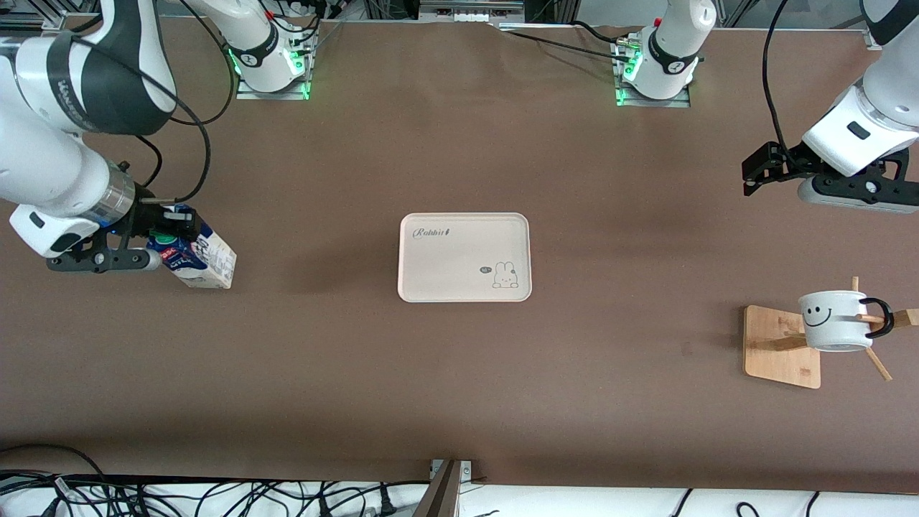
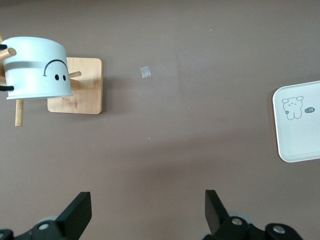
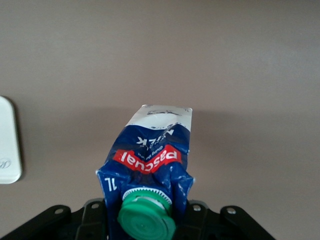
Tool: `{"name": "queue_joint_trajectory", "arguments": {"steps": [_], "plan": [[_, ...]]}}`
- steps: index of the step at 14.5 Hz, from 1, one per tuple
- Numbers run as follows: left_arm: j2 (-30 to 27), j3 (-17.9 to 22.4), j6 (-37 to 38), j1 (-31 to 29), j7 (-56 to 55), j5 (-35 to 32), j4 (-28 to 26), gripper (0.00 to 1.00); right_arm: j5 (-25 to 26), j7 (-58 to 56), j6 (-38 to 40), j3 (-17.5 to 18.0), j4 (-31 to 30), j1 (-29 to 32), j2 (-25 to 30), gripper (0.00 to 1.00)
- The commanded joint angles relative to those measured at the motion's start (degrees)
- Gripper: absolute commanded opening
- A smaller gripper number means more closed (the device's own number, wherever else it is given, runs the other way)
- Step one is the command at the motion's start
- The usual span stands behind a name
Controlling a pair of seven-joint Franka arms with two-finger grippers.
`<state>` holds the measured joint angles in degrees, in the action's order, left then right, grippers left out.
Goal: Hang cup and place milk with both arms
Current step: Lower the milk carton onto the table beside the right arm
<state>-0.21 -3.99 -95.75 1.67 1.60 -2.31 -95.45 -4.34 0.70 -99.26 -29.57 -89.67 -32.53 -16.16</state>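
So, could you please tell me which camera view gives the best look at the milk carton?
The right wrist view: the milk carton fills its middle, with green cap and print plain, held in the right gripper. The front view shows it small, tilted and partly covered by that gripper, toward the right arm's end of the table. The left wrist view does not show it.

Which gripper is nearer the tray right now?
The right one, narrowly. The right gripper is shut on the milk, toward the right arm's end of the table from the tray. The left gripper hangs open toward the left arm's end, farther from the tray.
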Motion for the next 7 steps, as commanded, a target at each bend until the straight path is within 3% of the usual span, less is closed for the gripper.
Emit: {"name": "queue_joint_trajectory", "arguments": {"steps": [1, 4, 7], "plan": [[0.7, -0.2, 1.9, 0.2, 0.8, -1.4, 1.9, 1.00, -0.1, -1.1, -5.0, 0.0, -3.0, 0.7, -0.7, 0.42], [0.8, -0.2, 1.9, 0.2, 0.8, -1.3, 1.9, 1.00, -0.1, -3.8, -5.3, 0.0, -3.2, 1.8, -0.7, 0.42], [0.8, -0.2, 1.9, 0.2, 0.8, -1.3, 1.9, 1.00, -0.4, -10.6, -5.6, 2.0, -3.1, 8.2, -0.5, 0.42]]}}
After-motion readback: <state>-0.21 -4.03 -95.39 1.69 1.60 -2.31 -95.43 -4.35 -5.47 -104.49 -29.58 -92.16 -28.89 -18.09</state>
